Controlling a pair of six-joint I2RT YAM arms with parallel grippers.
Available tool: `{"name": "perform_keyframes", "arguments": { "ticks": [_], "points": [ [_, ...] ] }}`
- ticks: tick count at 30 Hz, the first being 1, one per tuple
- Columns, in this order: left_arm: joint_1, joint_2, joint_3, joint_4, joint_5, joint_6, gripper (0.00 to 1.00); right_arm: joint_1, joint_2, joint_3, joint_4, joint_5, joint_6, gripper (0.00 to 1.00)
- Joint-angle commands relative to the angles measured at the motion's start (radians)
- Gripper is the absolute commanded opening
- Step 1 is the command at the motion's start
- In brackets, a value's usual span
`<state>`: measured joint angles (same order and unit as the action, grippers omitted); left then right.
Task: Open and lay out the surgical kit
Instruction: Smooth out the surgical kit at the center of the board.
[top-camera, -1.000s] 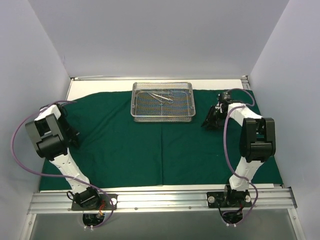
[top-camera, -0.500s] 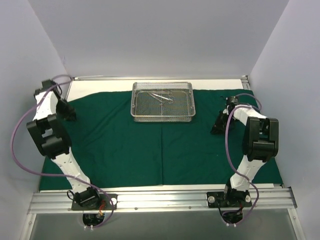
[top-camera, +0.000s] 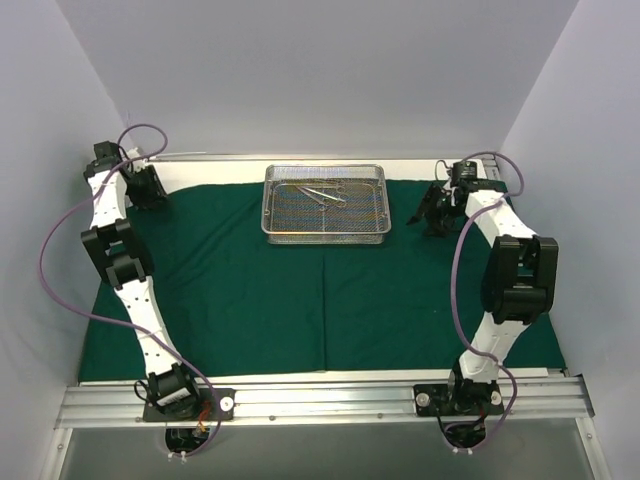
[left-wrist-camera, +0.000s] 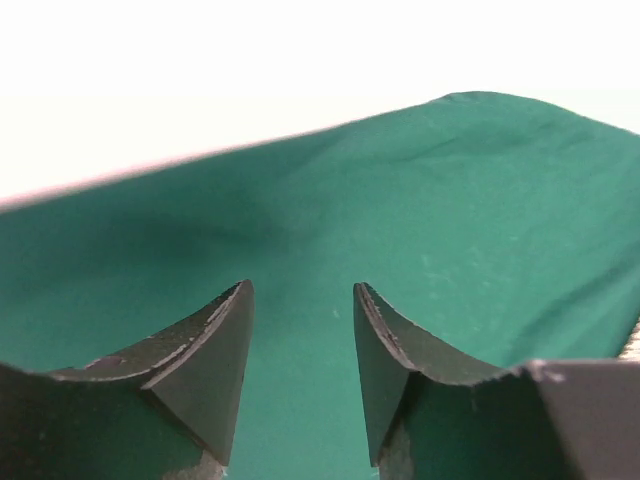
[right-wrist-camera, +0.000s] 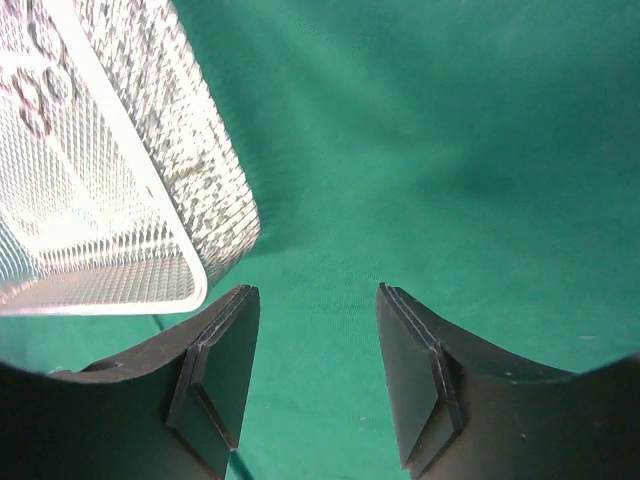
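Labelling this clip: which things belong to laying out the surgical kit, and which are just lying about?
Job: green drape, wire-mesh tray, instruments inside it, left pincer and right pincer, both open.
Just there: purple cables, metal rail, white walls.

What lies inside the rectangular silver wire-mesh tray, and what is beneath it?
Inside the rectangular silver wire-mesh tray lie a few slim shiny metal scissor-like instruments. It stands on the dark green cloth; whatever lies under that cloth is hidden.

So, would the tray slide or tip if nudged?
The tray looks low and wide, so probably slides. It sits on cloth, which may bunch. Loose instruments inside would likely shift.
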<state>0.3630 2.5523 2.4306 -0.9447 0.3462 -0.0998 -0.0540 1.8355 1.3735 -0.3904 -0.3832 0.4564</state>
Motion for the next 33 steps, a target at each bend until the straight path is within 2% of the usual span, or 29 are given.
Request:
{"name": "perform_keyframes", "arguments": {
  "ticks": [1,2,5,8,9,12,14,17,19,25,33],
  "points": [
    [-0.007,0.035,0.106,0.012,0.112,0.179,0.54,0.048,-0.059,-0.028,-0.047,-0.028,0.011,0.51],
    [0.001,0.054,0.132,0.021,0.114,0.173,0.58,0.048,-0.068,-0.042,-0.044,-0.032,0.014,0.51],
    [-0.007,0.063,0.154,0.084,0.085,0.183,0.59,0.048,-0.096,-0.109,-0.033,-0.046,0.03,0.51],
    [-0.03,-0.022,0.059,0.225,0.053,0.213,0.59,0.048,-0.105,-0.146,-0.05,-0.043,0.016,0.51],
    [-0.051,-0.047,-0.027,0.319,0.028,0.227,0.6,0.048,-0.099,-0.149,-0.057,-0.039,0.011,0.51],
    [-0.078,-0.083,-0.077,0.398,-0.044,0.261,0.62,0.048,-0.09,-0.152,-0.058,-0.037,0.002,0.51],
    [-0.079,-0.035,-0.032,0.385,-0.006,0.27,0.62,0.048,-0.081,-0.14,-0.061,-0.039,-0.001,0.5],
    [-0.081,0.063,0.112,0.267,0.042,0.304,0.62,0.048,-0.068,-0.114,-0.068,-0.034,-0.004,0.5],
    [-0.082,0.091,0.153,0.221,0.045,0.31,0.62,0.048,-0.07,-0.106,-0.071,-0.031,-0.005,0.5],
    [-0.082,0.08,0.059,0.291,0.033,0.327,0.64,0.048,-0.073,-0.113,-0.064,-0.029,0.004,0.51],
    [-0.082,0.134,0.096,0.262,-0.001,0.345,0.67,0.048,-0.094,-0.165,-0.039,-0.031,0.036,0.51]
  ]
}}
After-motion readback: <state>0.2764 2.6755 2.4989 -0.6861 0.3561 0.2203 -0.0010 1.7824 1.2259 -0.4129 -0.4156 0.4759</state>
